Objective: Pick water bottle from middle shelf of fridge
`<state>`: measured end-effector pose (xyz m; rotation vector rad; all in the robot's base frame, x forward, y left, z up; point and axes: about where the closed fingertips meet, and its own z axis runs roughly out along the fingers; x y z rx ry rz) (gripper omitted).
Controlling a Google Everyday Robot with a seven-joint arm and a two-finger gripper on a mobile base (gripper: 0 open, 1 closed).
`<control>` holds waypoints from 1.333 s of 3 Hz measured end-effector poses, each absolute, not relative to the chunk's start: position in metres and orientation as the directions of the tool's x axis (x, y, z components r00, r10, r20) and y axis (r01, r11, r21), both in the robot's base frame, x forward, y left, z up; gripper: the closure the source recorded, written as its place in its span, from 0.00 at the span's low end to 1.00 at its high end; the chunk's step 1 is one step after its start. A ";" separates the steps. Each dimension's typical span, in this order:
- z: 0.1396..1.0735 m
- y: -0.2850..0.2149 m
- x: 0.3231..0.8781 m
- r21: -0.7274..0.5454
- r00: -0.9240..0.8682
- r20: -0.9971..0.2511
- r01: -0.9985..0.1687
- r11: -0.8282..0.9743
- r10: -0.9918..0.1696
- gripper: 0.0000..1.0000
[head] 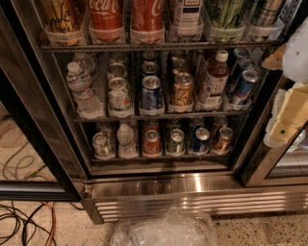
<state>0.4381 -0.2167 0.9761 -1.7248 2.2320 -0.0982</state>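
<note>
Fridge [192, 192] fills most of the view, its left bay open, with black frames, dark wire racks and a steel grille at the base. Crumpled clear plastic [163, 230] lies on the floor in front of the grille, and cables [24, 221] trail over the floor at the lower left. Middle shelf [185, 116] spans the open bay, holding drinks in clear cup holders. Gripper [288, 115] sits at the right edge of the view, cream and white, in front of the right door frame and level with that shelf. It is well apart from the drinks and has hold of nothing that shows; how far open it is I cannot tell. Water bottle [82, 89] stands upright at the far left end of the middle shelf, white cap up, just beside a pale green can [118, 94]. Further right along the row come a blue can [151, 93], a gold can [182, 89] and an amber bottle [214, 77]. Cola cans [106, 14] stand on the rack above.
</note>
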 end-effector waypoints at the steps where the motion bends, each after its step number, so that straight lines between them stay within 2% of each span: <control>1: 0.976 -0.217 0.438 -0.245 -0.222 -0.207 -0.931 0.270 -0.953 0.00; 2: 0.967 -0.192 0.444 -0.227 -0.237 -0.308 -0.922 0.313 -0.921 0.00; 4: 0.933 -0.113 0.464 -0.106 -0.242 -0.630 -0.915 0.390 -0.738 0.00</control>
